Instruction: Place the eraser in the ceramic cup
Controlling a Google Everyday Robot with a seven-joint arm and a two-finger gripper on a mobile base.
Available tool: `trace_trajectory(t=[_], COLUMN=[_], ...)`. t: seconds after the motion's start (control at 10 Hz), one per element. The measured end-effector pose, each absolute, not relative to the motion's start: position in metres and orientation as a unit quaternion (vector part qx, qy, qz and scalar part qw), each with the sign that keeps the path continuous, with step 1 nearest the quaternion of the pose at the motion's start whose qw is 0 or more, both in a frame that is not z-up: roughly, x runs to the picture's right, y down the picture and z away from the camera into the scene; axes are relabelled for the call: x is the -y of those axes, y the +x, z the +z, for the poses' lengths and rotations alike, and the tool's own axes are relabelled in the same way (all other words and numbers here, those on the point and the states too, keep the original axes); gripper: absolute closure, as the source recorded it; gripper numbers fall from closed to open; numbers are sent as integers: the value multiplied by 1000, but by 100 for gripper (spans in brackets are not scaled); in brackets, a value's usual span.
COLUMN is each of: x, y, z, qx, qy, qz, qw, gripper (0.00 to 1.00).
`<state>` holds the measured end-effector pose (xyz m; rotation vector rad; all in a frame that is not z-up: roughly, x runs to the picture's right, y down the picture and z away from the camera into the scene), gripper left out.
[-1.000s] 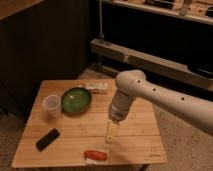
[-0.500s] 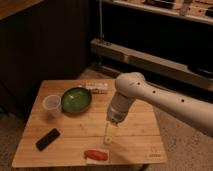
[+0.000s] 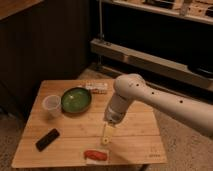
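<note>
The claw (image 3: 106, 135) hangs low over the middle of the counter (image 3: 142, 132), pointing down; open or closed cannot be told. The eraser (image 3: 47, 139) lies flat at the front left, apart from the ceramic cup (image 3: 52, 106), which stands beside the green bowl (image 3: 76, 100). The white arm (image 3: 155, 100) reaches in from the right.

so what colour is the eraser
The eraser is black, clearest in the camera view; the tool hangs apart from it, over the middle of the wooden table.
</note>
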<state>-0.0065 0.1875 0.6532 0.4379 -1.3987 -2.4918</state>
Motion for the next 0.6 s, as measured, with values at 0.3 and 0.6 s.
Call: trace_trajectory(t=[0.3,0.6], x=[-184,-162], y=[-11,-47], z=[654,664], qx=[470,428], qy=[158,213], qz=[-860,-873], qw=[117,96], gripper=[20,20])
